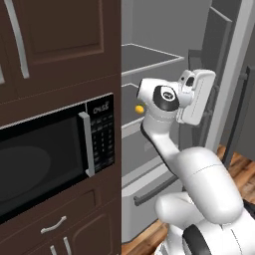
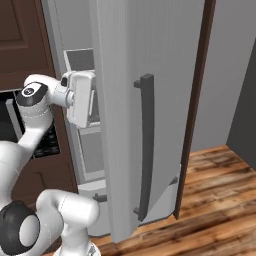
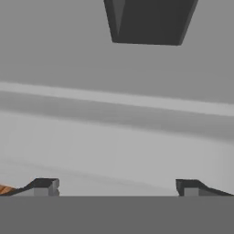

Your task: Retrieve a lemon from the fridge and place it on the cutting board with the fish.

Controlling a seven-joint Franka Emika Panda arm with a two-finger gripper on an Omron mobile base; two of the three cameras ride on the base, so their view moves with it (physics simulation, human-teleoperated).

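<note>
One lemon (image 1: 140,108) sits on a grey shelf (image 1: 130,94) inside the open fridge (image 1: 149,60), just beside the arm's white wrist in the left base view. One black microwave (image 1: 55,149) is set into the brown cabinets (image 1: 60,40) left of the fridge. One fridge door (image 2: 145,115) with one dark bar handle (image 2: 146,145) stands swung out over the wooden floor (image 2: 215,200). In the hand view the gripper (image 3: 117,187) faces grey fridge surfaces, its two fingers (image 3: 43,186) spread wide and holding nothing.

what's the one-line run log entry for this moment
stage: pushing fridge door further open from inner side | gripper: open, empty | lemon: on fridge shelf, not grasped | fridge door: open
</note>
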